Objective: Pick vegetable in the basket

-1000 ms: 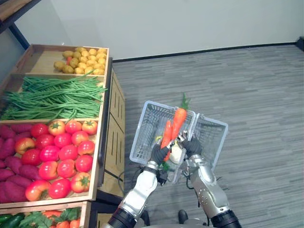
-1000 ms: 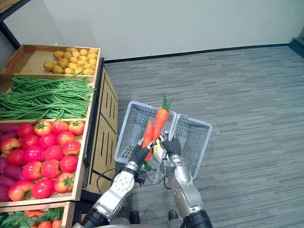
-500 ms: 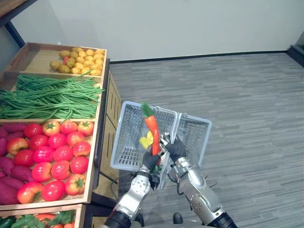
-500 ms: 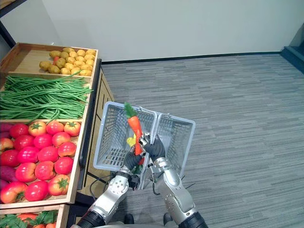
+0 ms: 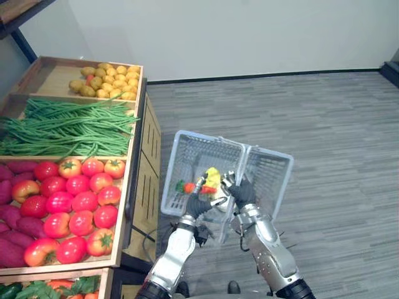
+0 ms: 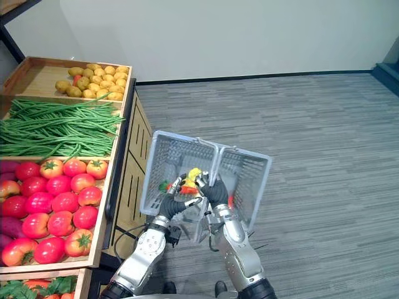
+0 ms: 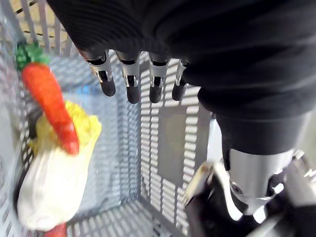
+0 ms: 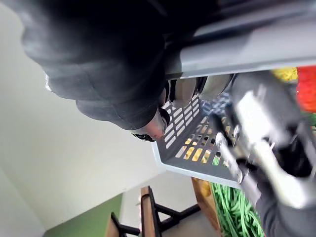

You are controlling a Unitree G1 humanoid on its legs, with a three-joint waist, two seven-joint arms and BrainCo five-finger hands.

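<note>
Basket (image 5: 190, 156) of grey mesh hangs in front of the robot, over the grey floor (image 5: 324, 124) and just right of a wooden stand (image 5: 138, 180). Right hand (image 5: 242, 193) is clenched round the basket's handle (image 8: 256, 44) and carries it.

Left hand (image 5: 198, 203) is at the near left part of the basket. Its fingers (image 7: 129, 81) are straight and released, pointing down into the basket and grasping nothing.

Contents of the basket — a carrot (image 7: 49, 98) with a green top, lying aslant across a yellow-white vegetable (image 7: 49, 187) on the mesh bottom. The carrot touches that vegetable. The left hand's fingertips are apart from both. A further red piece shows beside the vegetable; what it is cannot be told.

Stand, left of the basket — crates hold potatoes (image 5: 109, 78) at the far end, then green beans (image 5: 68, 128), then tomatoes (image 5: 81, 199) nearer, with purple roots (image 5: 9, 187) at their left edge.
</note>
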